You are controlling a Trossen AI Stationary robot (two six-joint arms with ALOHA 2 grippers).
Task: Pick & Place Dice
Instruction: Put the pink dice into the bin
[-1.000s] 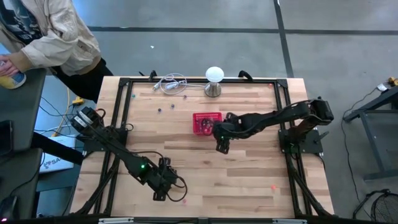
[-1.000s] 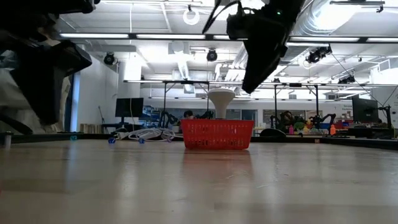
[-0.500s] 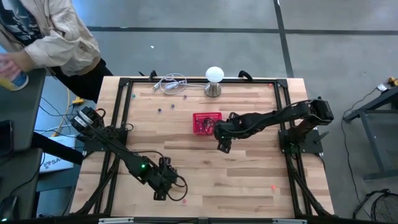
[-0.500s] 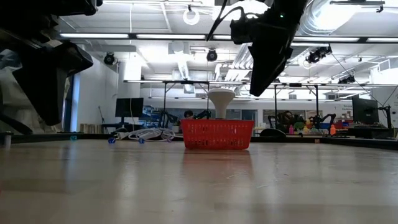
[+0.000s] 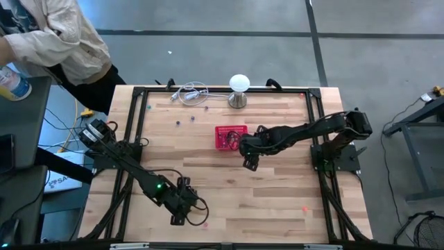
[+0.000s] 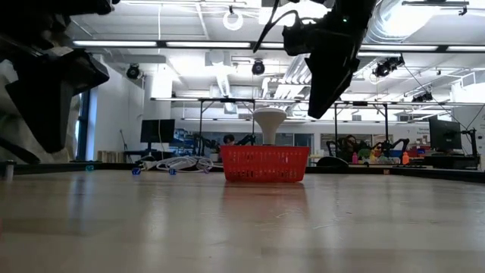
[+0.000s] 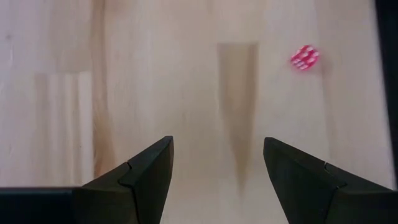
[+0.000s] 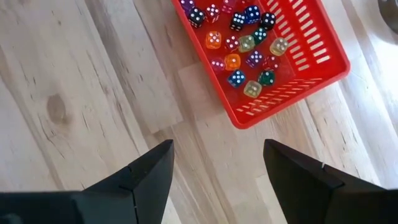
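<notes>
Hovering beside the red basket (image 5: 231, 137), the released right gripper (image 5: 249, 162) has barely shifted; left gripper (image 5: 182, 214) released, unmoved.

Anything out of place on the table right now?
Yes: a few dice lie loose outside the red basket: a pink die ahead of the open left end effector, another near the right front.

Basket (image 5: 230, 137) mid-table, dice (image 8: 239, 45) inside. Lamp (image 5: 238, 90) behind basket at far edge, cable (image 5: 189, 92) left of lamp. Right gripper (image 5: 248, 162) just beside basket — left gripper (image 5: 182, 216) near front edge, single die (image 7: 304, 57) beside it.
</notes>
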